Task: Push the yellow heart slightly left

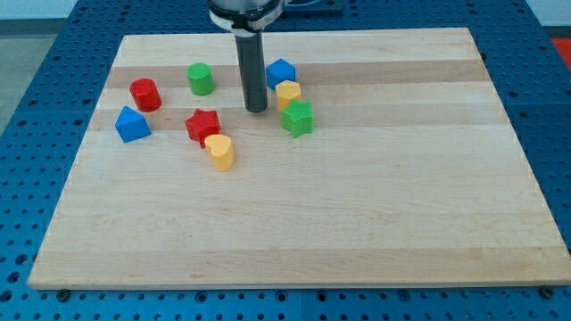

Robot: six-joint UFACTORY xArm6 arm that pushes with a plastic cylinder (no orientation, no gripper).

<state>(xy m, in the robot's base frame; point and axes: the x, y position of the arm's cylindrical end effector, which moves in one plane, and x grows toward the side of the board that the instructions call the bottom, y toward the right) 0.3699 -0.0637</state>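
The yellow heart (pixel 219 152) is lying nearest the view's bottom of all the blocks, touching or almost touching the red star (pixel 202 124) at its upper left. I am running a bare rod with no claw: it is neither opening nor closing and is holding nothing.

My tip (pixel 257 109) is standing above and to the right of the heart, clear of it, with the yellow hexagonal block (pixel 288 94) and green star (pixel 298 118) just beside it on the right.

Risk, as I judge it: pushing left from here is likely to drive the heart into the red star, which is sitting in its path at the upper left. A contact high on the heart would turn it rather than slide it. Bringing the tip round to the heart's right side, I should stay clear of the green star.

Further left, the blue block (pixel 132 124) and red cylinder (pixel 144 94) are standing well apart from the heart. Towards the top, the green cylinder (pixel 200 78) and a second blue block (pixel 280 71) are sitting on the wooden board (pixel 401 196), outside the push line.
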